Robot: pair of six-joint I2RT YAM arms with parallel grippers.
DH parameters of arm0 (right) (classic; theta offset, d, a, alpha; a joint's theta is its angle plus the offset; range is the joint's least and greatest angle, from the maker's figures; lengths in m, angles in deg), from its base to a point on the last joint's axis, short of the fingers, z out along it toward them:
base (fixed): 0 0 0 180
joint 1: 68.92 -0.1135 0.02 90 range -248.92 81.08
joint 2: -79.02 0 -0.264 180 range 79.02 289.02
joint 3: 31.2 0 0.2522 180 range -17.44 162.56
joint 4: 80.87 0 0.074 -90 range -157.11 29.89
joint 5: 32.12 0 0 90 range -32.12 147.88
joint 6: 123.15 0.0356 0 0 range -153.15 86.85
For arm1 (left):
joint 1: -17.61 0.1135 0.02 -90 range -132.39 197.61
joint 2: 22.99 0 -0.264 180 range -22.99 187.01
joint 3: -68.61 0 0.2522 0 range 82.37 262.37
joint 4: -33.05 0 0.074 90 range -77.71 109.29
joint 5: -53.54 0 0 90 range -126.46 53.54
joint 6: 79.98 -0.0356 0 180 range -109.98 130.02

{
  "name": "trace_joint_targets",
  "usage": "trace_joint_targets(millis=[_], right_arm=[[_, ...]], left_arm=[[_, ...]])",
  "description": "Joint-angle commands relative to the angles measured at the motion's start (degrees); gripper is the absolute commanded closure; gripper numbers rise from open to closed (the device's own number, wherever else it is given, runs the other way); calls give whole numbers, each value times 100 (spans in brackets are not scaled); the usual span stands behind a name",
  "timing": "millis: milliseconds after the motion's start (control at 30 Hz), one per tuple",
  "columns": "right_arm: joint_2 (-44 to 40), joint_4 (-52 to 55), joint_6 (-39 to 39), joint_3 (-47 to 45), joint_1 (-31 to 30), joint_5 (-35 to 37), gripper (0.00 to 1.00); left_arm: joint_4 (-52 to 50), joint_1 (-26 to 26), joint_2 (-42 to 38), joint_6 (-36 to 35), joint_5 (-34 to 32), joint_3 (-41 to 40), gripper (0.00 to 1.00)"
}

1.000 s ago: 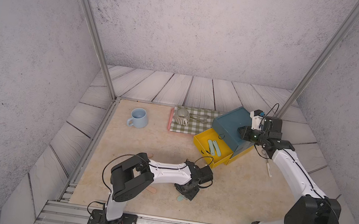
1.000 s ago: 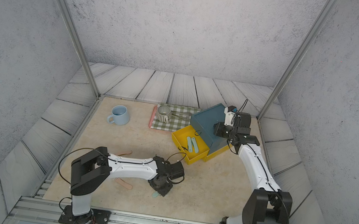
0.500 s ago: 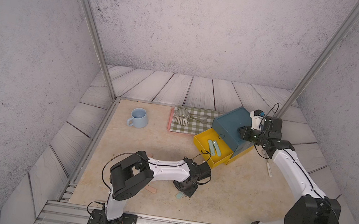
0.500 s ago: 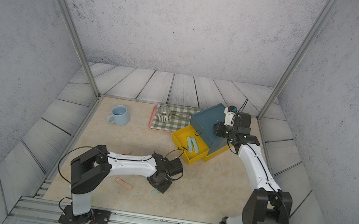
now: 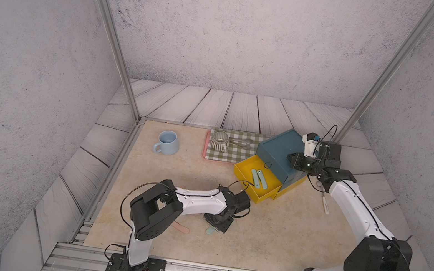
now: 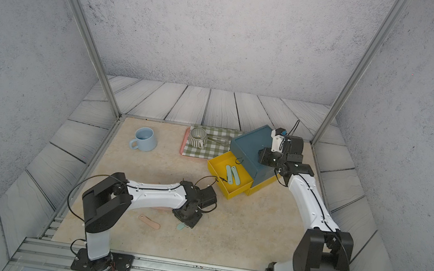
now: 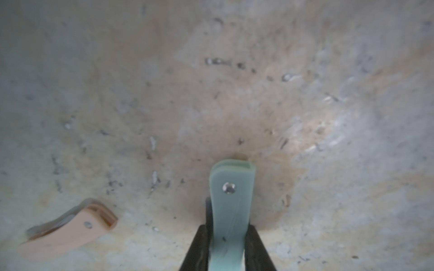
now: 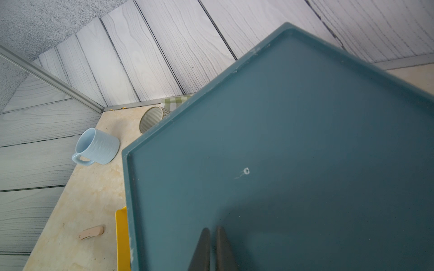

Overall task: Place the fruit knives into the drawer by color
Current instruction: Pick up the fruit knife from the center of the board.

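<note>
In front of the chest (image 5: pixel 277 151), toward the near bench (image 5: pixel 282 233) edge, the left tool (image 7: pixel 229 228) is closed narrowly on a teal knife (image 7: pixel 231 201). It grips the knife's long edges, and the riveted end sticks out past its tips, low over the bench. Whether that end is clear of the surface I cannot tell. The right tool (image 8: pixel 212 237) has its jaws together on nothing, right at the chest's top, perhaps steadying it. Two more teal knives (image 5: pixel 259 178) lie in the pulled-out drawer (image 5: pixel 246 175), so teal looks nearly finished. A pink knife (image 5: pixel 180 227) lies on the bench just beside the left tool, on the side away from the chest, and is yet to be sorted. A pinkish patch under the left forearm may be another, but it is too hidden to say. No olive knives show, and the chest may hide some. A lower drawer front juts out slightly. The bench between the left tool and the drawer is bare. The drawer's near corner points at the left wrist, and a cable loops close to its rim, so the knife must rise over that wall. There is bare floor on either side of the two knives. A white stick (image 5: pixel 325 204) lies beside the chest under the right arm, off that path. The mug (image 5: pixel 168 142) and tray (image 5: pixel 205 146) sit behind the drawer, well apart.
</note>
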Motion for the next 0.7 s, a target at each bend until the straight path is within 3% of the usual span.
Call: trace_joint_targets(millis=[0, 367, 667], right_arm=[[602, 2323, 27, -661, -21, 460, 90], [606, 2339, 34, -641, -19, 451, 90], [614, 2352, 27, -635, -22, 446, 90]], left_arm=[[-419, 62, -400, 12, -268, 175, 100], [-680, 299, -1265, -35, -188, 1173, 100], [601, 860, -1400, 111, 872, 1802, 100]])
